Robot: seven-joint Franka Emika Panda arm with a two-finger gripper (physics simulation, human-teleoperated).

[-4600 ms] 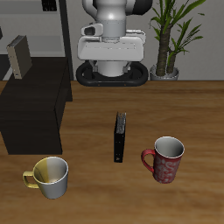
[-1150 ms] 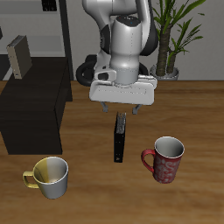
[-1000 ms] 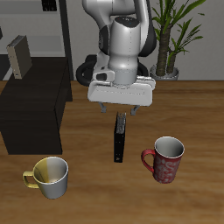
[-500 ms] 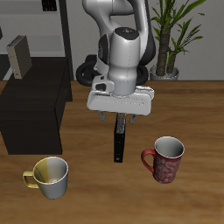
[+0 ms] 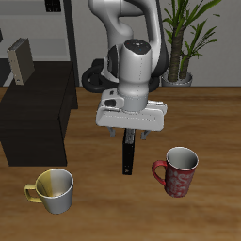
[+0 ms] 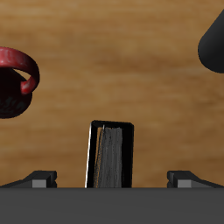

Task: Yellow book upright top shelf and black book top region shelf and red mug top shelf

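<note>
The black book (image 5: 128, 156) lies on its narrow edge on the table, and its near end fills the middle of the wrist view (image 6: 111, 155). My gripper (image 5: 130, 135) hangs open just above the book's back end, one finger (image 6: 41, 178) on each side of it and not touching. The red mug (image 5: 177, 171) stands upright beside the book, nearer the table's front edge, and shows in the wrist view (image 6: 16, 80) too. The yellow book (image 5: 20, 60) stands upright on top of the black shelf (image 5: 38, 118).
A cream mug (image 5: 54, 189) with a yellow handle stands near the front edge, in front of the shelf. A thin grey frame (image 5: 68, 28) rises behind the shelf. A potted plant (image 5: 184, 42) stands at the back. A dark rounded shape (image 6: 213, 44) edges the wrist view.
The arm has come forward from the back and lowered. My open gripper now sits closer over the black book's back end. Books and mugs have not moved.
</note>
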